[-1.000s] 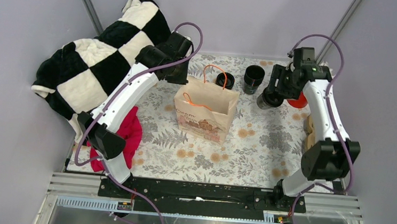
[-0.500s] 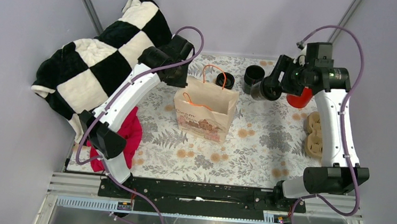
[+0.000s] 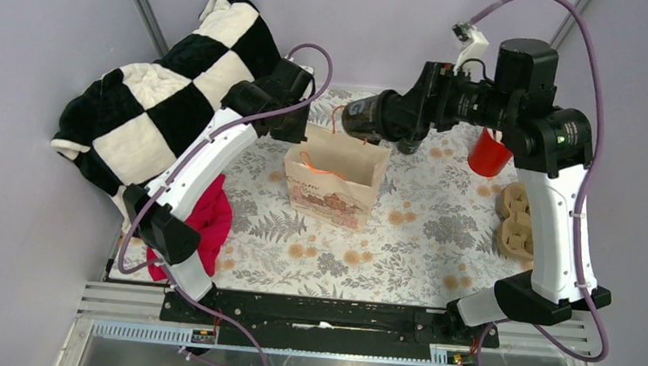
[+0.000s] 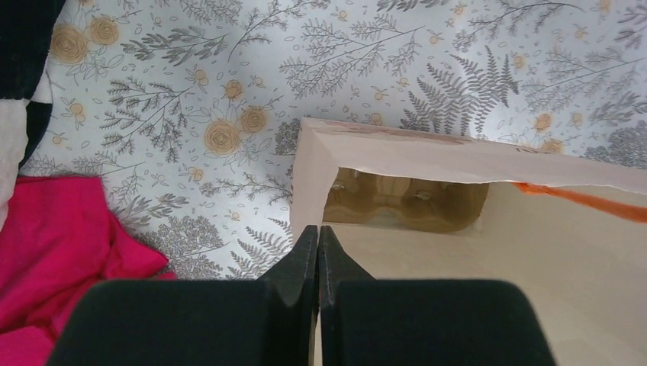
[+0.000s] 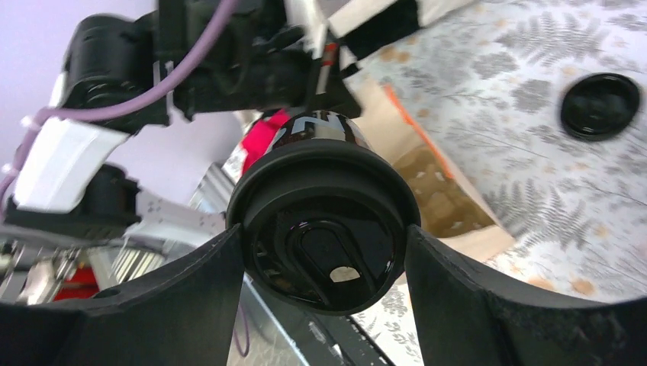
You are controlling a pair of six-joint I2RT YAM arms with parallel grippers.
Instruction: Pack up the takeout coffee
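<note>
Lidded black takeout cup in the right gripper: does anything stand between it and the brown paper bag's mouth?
Nothing visible does. The brown paper bag stands open, left gripper pinching its rim; an orange handle rises beside the black lidded cup.

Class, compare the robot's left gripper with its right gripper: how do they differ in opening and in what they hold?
The jaws of the left gripper are pressed together; those of the right gripper stand wide apart. The left gripper seems to pinch the rim of the paper bag; the right gripper clamps around the takeout coffee. Both are black two-finger grippers.
</note>
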